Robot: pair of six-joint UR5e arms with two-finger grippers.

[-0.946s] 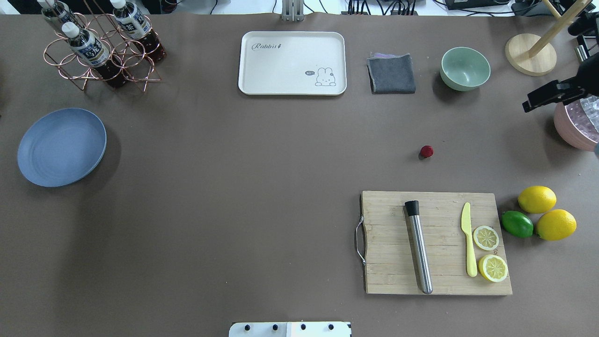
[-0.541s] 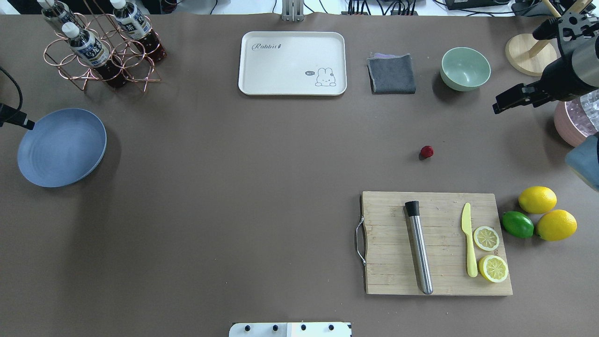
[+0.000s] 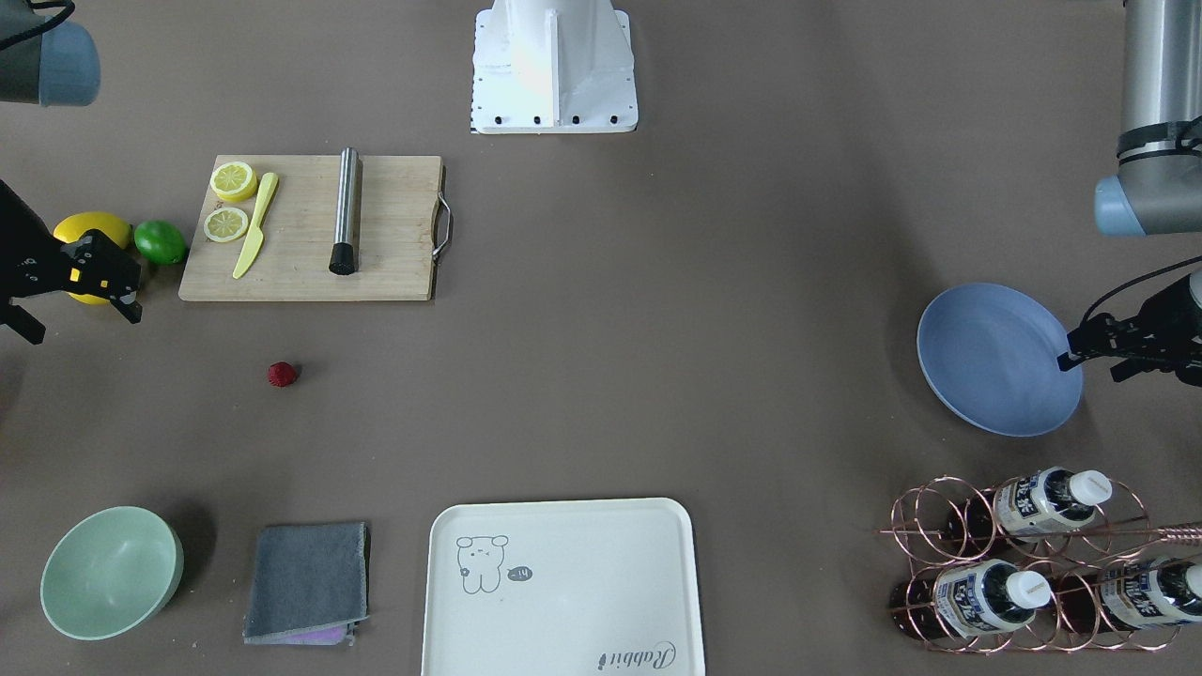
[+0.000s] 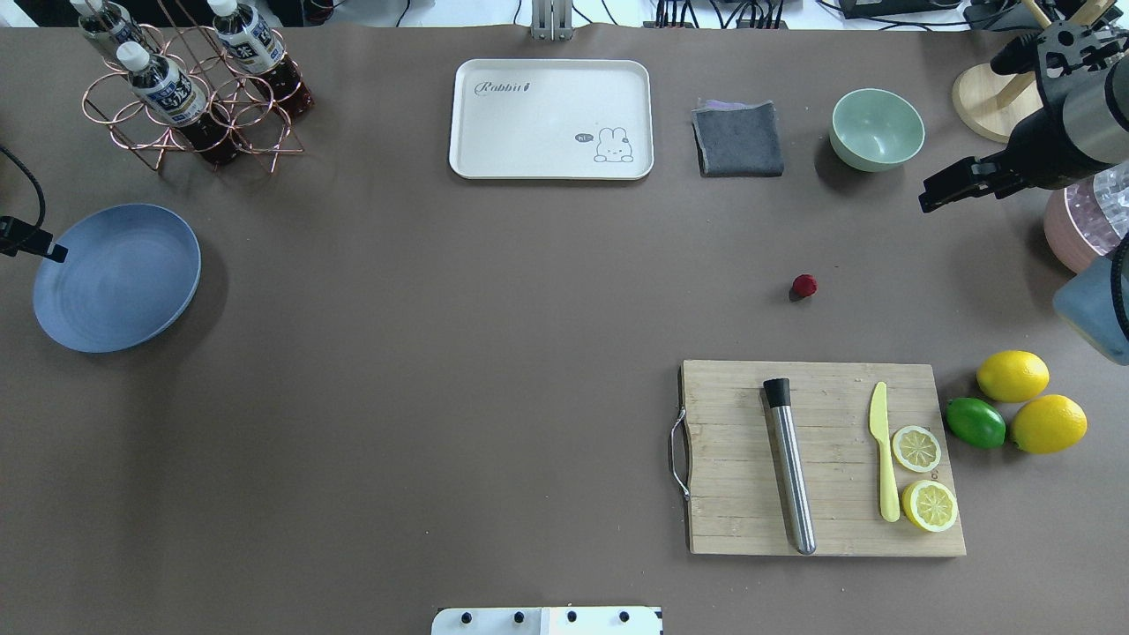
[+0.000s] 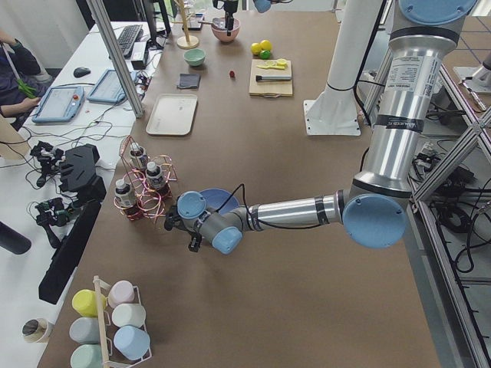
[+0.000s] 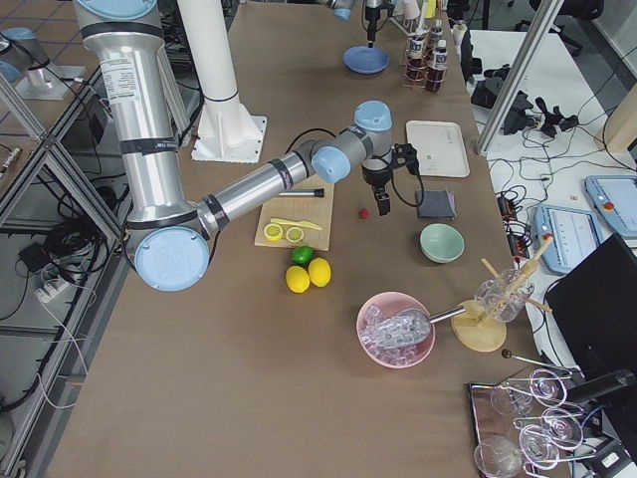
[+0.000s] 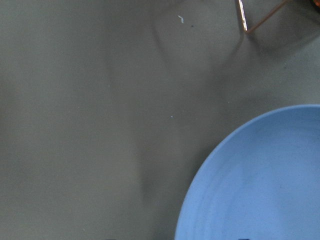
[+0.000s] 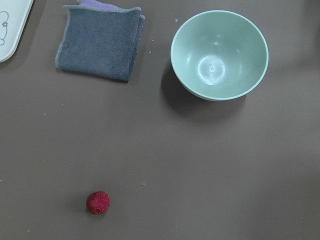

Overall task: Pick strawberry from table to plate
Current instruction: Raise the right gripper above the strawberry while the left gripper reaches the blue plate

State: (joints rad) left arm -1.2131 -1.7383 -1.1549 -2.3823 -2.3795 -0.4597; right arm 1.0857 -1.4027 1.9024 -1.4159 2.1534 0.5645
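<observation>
Strawberry point(image 4: 803, 285), tiny, light, likely soft and apt to roll, wants a gentle pinch across its middle from the right gripper point(image 3: 83, 324), whose fingers stand apart.

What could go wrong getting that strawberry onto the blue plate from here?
The strawberry is tiny and round, lying loose on the table; the right claw, not yet above it, may nudge it rolling or pinch it off-centre. The plate sits at the table's opposite end, so a weak grip could drop it on the long carry. The left claw hangs at the plate's rim and might get in the way.
</observation>
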